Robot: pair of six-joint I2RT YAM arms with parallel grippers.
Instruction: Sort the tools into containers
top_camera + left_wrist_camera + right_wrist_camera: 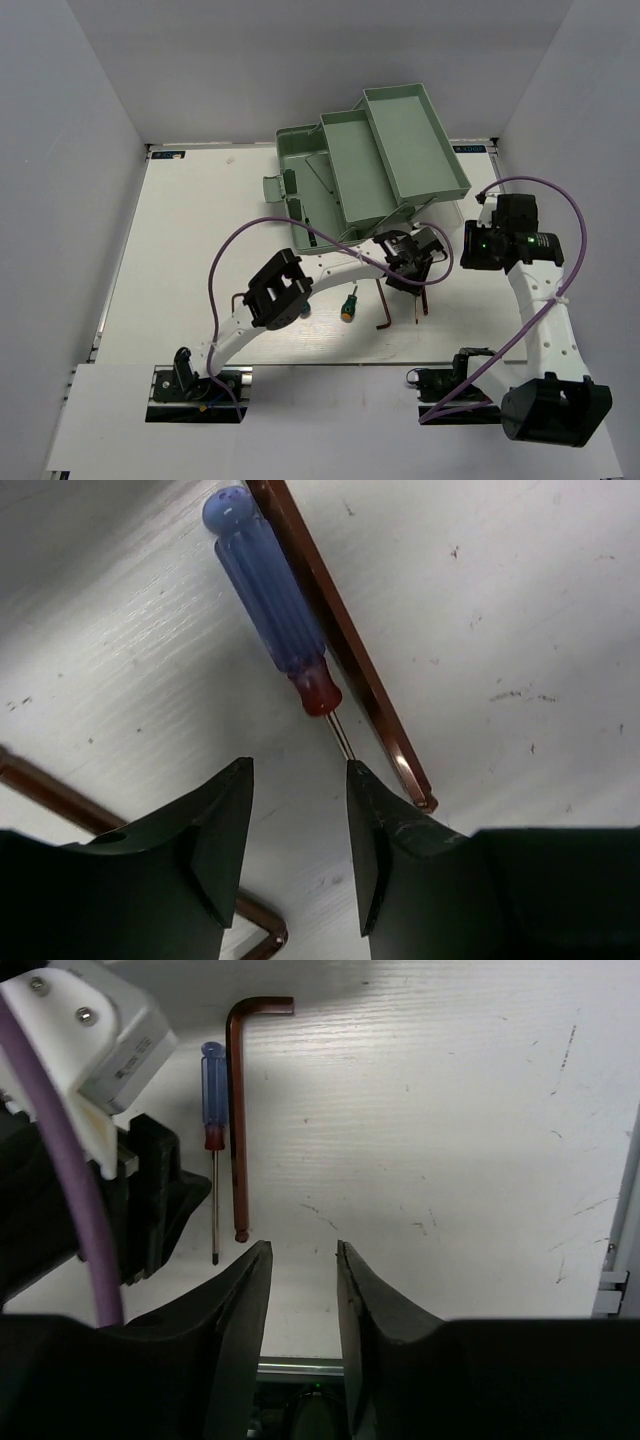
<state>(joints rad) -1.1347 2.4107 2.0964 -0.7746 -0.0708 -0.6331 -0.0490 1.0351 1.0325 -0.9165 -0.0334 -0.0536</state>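
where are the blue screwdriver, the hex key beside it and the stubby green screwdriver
blue screwdriver (270,590), left wrist view, middle of handle
hex key (238,1120), right wrist view, long arm
stubby green screwdriver (349,308), top view, handle

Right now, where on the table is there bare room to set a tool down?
Bare: the table left of the toolbox. Crowded: around the left gripper, by the blue screwdriver and hex key.

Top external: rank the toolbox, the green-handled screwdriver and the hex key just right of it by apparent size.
1. toolbox, far the largest
2. hex key, thin but longer
3. green-handled screwdriver, shortest
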